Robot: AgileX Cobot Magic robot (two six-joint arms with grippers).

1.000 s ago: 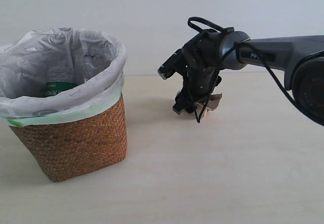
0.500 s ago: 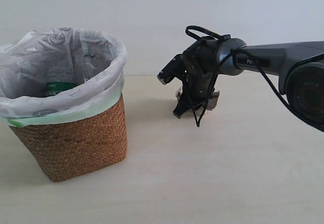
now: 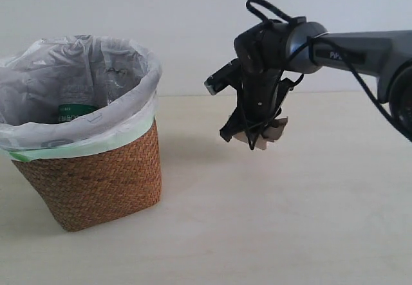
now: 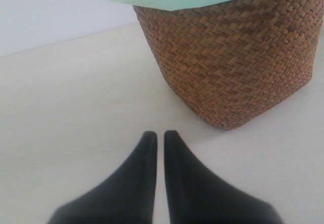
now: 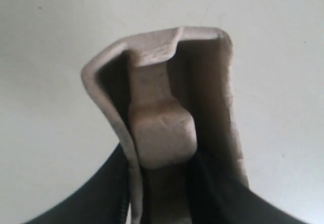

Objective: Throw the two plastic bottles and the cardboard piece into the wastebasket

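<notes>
Aloft, right arm's [image 3: 351, 45] downturned jaws pinch the cardboard piece [image 5: 161, 128].

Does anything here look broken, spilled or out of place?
Nothing stands out. The wastebasket stands upright with its liner in place, and the right gripper holds the cardboard piece clear of the table.

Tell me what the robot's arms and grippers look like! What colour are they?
The right arm is a smooth dark grey tube with small white lettering. A black cable loops over its chunky black wrist, above the black right gripper. The left gripper has two smooth black fingers tapering to rounded tips.
</notes>
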